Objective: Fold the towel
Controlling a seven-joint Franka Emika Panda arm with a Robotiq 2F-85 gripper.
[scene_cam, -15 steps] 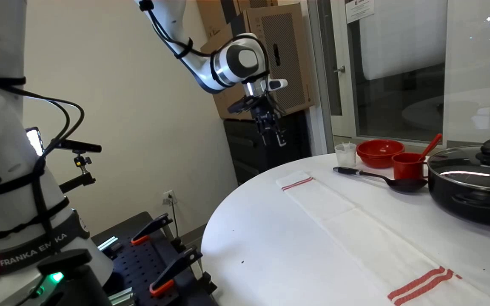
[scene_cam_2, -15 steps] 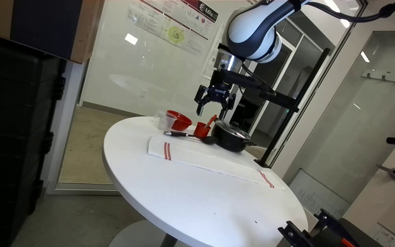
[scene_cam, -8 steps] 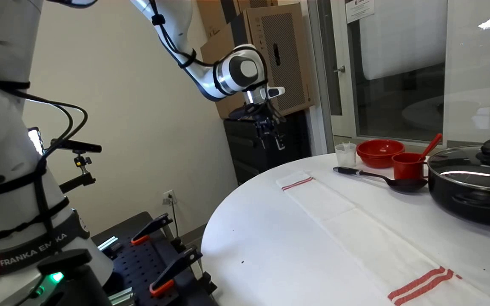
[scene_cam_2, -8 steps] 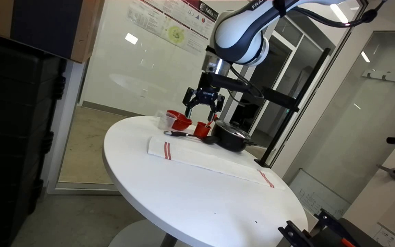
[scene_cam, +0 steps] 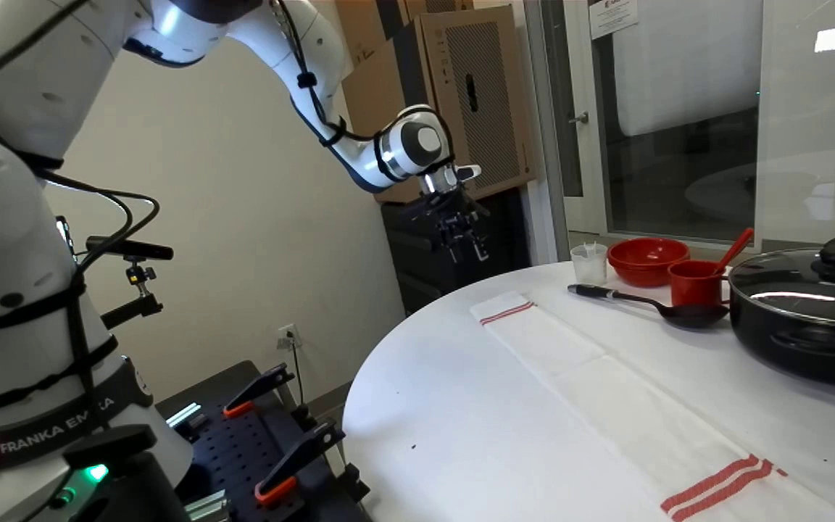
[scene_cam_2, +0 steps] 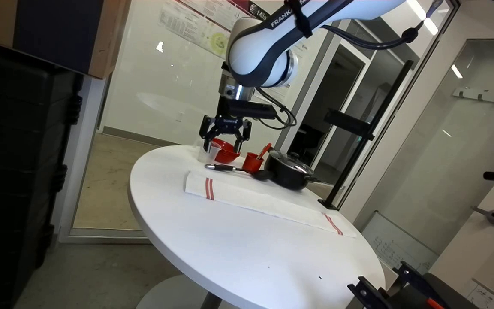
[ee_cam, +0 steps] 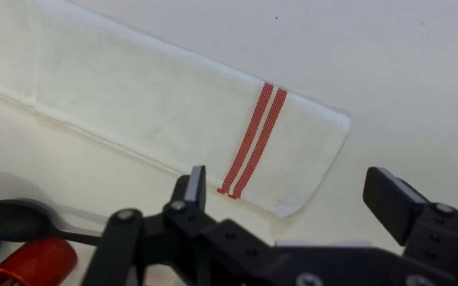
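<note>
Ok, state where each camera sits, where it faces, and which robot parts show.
An exterior view: apparently beside the table, looking along the towel; robot base, arm and hand show.
An exterior view: apparently across the table from the pot, facing a poster; hand and part of the arm show.
Wrist view: mounted on the arm, looking down at the towel's striped end; the hand's open fingers show.
Both exterior views share table, towel, pot and hand.

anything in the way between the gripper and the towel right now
Nothing visible: in the wrist view, no object shows between the open gripper and the towel. The spoon and mug sit at lower left there, apart from the towel, with the spoon's handle partly hidden behind the gripper.
</note>
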